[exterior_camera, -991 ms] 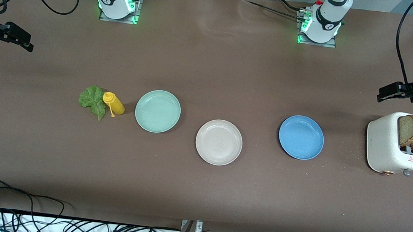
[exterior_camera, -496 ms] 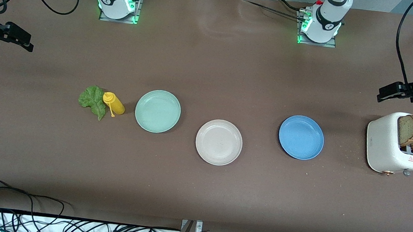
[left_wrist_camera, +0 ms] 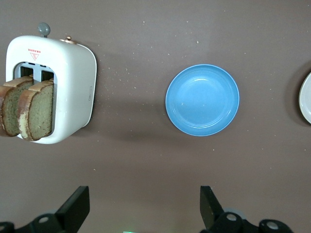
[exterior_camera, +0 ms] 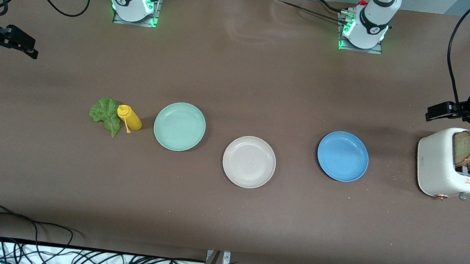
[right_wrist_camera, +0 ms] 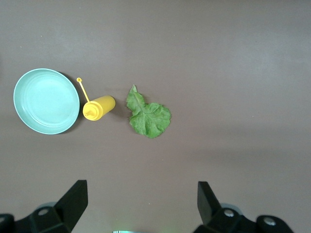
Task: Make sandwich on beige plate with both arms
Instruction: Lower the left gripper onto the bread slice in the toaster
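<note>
Nothing assembled yet. Beige plate (exterior_camera: 249,162) is bare, mid-table, well apart from both grippers. Left gripper (left_wrist_camera: 141,213) has its jaws spread wide and empty, up over the table beside the toaster (exterior_camera: 447,163); two bread slices (left_wrist_camera: 26,114) sit in the slots. Right gripper (right_wrist_camera: 138,208) is also spread and empty, over the table near the lettuce leaf (right_wrist_camera: 148,116) and yellow mustard bottle (right_wrist_camera: 98,107). Left to do: bread, lettuce, bread.
</note>
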Tool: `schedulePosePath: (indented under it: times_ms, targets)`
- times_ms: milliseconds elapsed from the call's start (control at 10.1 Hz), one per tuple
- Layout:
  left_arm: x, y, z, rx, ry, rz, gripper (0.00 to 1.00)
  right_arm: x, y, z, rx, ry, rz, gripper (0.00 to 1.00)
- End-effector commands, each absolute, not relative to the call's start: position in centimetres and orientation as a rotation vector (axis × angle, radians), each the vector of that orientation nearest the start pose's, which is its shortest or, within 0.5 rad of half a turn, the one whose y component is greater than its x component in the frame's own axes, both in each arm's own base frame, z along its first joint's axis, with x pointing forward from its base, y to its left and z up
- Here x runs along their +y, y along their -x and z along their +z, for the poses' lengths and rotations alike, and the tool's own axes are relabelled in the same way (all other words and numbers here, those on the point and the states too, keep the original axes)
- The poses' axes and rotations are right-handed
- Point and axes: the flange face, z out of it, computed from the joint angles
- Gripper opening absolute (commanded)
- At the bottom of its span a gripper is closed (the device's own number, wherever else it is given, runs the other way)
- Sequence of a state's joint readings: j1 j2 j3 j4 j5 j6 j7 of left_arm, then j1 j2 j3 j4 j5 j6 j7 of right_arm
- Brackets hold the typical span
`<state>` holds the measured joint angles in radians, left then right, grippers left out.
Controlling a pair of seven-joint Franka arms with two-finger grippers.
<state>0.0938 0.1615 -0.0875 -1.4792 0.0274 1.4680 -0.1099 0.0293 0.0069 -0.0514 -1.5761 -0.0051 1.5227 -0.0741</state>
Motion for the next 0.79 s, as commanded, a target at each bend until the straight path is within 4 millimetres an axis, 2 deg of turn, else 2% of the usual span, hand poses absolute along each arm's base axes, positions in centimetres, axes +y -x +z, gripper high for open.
schedulePosePath:
  times_ms: [0, 99, 297, 396, 496, 595, 694]
  targets:
    - [3.1, -59.9, 55.7, -0.204, 3.119, 0.302, 1.0, -1.1, -54.7, 61.9, -0.074, 3.141, 0.094, 1.0]
    - [4.4, -60.5, 54.7, -0.24, 3.123, 0.293, 1.0, -1.1, -54.7, 61.9, -0.075, 3.141, 0.094, 1.0]
    - [5.9, -61.6, 52.7, -0.29, 3.113, 0.297, 1.0, -1.1, -54.7, 61.9, -0.07, 3.141, 0.097, 1.0]
    - [8.4, -61.9, 51.0, -0.348, 3.107, 0.331, 1.0, -1.1, -54.7, 61.9, -0.072, 3.141, 0.094, 1.0]
    - [9.5, -61.7, 51.3, -0.37, 3.105, 0.324, 1.0, -1.1, -54.7, 61.9, -0.067, 3.141, 0.097, 1.0]
    - [11.6, -61.6, 52.4, -0.396, 3.088, 0.288, 1.0, -1.1, -54.7, 61.8, -0.07, 3.141, 0.097, 1.0]
    - [13.4, -61.3, 52.4, -0.32, 3.093, 0.288, 1.0, -1.1, -54.7, 61.9, -0.067, 3.141, 0.097, 1.0]
